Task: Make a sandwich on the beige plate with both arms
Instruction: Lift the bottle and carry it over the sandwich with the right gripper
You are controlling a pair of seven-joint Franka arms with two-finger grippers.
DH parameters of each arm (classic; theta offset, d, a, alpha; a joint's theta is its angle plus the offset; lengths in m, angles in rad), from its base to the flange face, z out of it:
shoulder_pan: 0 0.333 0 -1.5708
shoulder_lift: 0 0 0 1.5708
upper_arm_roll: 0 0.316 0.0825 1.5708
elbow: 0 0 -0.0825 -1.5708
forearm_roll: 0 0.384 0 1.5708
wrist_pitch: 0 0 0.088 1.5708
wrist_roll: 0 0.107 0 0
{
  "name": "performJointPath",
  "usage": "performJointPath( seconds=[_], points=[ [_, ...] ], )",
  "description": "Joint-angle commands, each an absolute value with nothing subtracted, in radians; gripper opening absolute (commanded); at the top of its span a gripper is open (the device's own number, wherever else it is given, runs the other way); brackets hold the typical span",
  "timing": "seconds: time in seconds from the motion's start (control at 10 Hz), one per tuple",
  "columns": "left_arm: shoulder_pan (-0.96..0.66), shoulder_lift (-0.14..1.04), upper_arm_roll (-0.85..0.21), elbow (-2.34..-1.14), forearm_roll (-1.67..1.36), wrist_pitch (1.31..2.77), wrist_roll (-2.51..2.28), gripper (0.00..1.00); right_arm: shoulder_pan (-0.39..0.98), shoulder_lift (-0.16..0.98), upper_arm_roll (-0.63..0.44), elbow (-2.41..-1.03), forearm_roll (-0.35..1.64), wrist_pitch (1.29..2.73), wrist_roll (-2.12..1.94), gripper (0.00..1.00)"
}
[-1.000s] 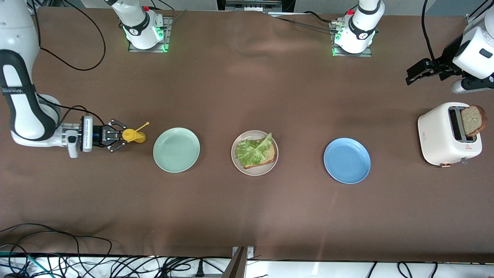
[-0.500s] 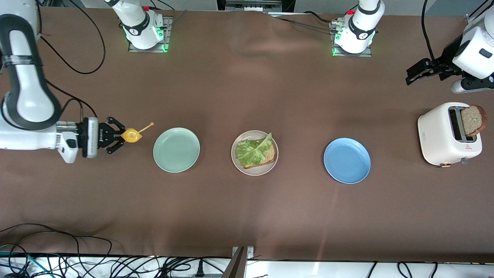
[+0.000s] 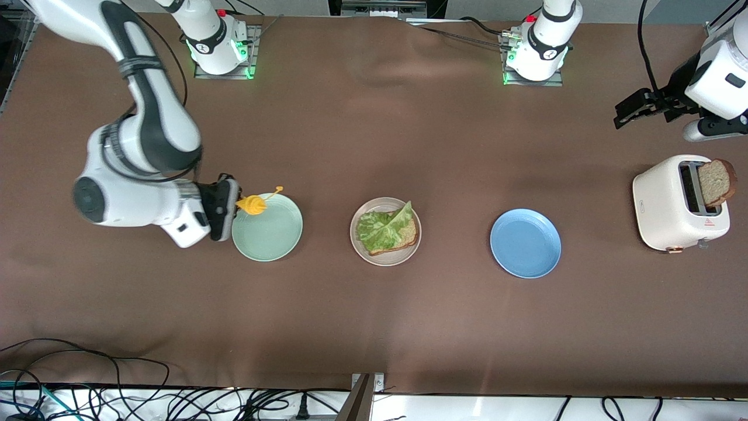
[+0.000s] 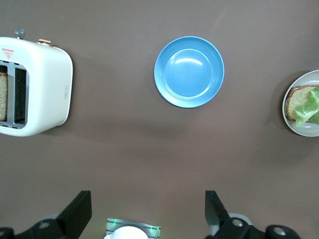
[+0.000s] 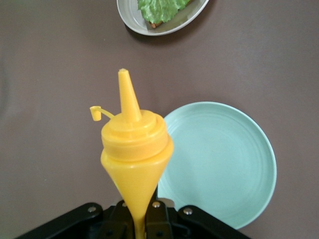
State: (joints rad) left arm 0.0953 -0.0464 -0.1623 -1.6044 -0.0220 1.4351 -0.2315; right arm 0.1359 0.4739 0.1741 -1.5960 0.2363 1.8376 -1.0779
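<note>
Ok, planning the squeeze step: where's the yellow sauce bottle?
The yellow sauce bottle is held in the right gripper, over the mint-green plate's rim.

No wording can be read anywhere. The white toaster bears a small red triangular warning sign with print too small to make out.

Front view high overhead; both wrist views share beige plate.
</note>
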Motion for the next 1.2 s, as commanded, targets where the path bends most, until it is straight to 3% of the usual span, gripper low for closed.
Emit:
performJointPath(
  seconds=[0.0, 0.4, 0.8, 1.1],
  points=[
    [0.098, -0.051, -0.163, -1.603, -0.046, 1.442, -0.224, 1.00, 0.282, 0.552, 0.161, -1.481, 0.090, 1.822, -0.886, 0.00],
    [0.107, -0.054, -0.161, -1.603, -0.066, 1.433, -0.222, 1.00, 0.487, 0.645, 0.153, -1.379, -0.236, 1.772, -0.674, 0.00],
    [0.109, -0.058, -0.156, -1.601, -0.075, 1.420, -0.224, 1.00, 0.676, 0.825, 0.069, -1.097, -0.466, 1.574, -0.640, 0.00],
    [0.112, -0.058, -0.155, -1.600, -0.077, 1.422, -0.224, 1.00, 0.770, 0.882, 0.029, -1.059, -0.610, 1.555, -0.640, 0.00]
  ],
)
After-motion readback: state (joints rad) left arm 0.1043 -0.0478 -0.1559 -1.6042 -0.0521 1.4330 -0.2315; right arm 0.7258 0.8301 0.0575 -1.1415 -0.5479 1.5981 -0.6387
